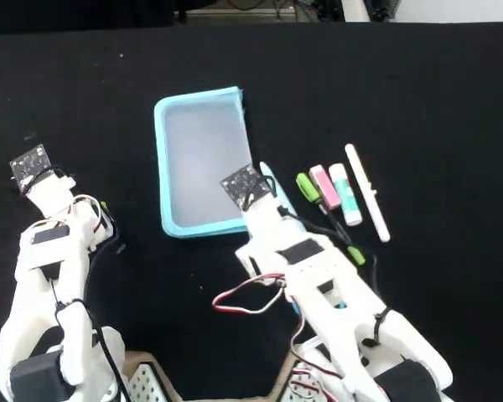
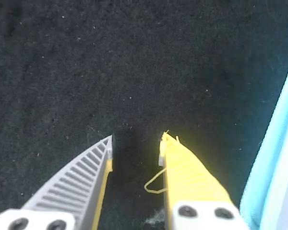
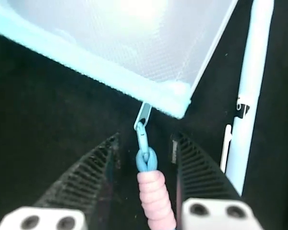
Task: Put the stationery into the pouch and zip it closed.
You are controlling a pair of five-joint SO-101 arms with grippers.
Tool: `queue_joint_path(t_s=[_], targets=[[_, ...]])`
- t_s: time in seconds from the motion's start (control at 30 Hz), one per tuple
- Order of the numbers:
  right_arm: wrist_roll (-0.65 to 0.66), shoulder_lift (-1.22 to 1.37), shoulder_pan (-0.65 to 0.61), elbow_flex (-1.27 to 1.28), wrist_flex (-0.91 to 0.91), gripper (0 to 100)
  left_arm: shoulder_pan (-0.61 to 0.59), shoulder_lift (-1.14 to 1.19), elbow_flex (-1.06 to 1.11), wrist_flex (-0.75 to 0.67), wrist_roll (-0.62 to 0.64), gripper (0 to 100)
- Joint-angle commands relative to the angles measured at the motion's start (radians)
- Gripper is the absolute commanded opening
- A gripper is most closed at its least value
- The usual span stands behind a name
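The right gripper stands part open, its jaws either side of the zipper pull at the pouch's corner, nothing clamped. A pink tab hangs from that pull between the fingers. The pull is thin and loose, so a close that lands off-centre would likely pinch the soft tab or knock the pull aside. The pouch lies flat with nothing pinning it, so a tug on the zipper may drag the whole thing instead of running the slider. The stationery is all outside, just beside the pouch's zipper-pull side: a pale blue pen nearest, then a green pen, a pink stick, a white and green stick and a white pen. A sliding pouch could scatter them, and zipping now would shut them out. The left gripper hangs open and empty over the black table off the pouch's opposite side. No writing is legible anywhere.
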Motion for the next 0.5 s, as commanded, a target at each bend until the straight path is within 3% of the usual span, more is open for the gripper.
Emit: queue_joint_path(t_s=[0.0,0.47], targets=[[0.012,-0.038,0.003,0.004,-0.054,16.3,-0.004,0.002,-0.058,0.005,0.006,16],[0.060,0.188,0.005,-0.163,0.060,16.2,-0.004,-0.005,-0.053,0.005,0.006,16]])
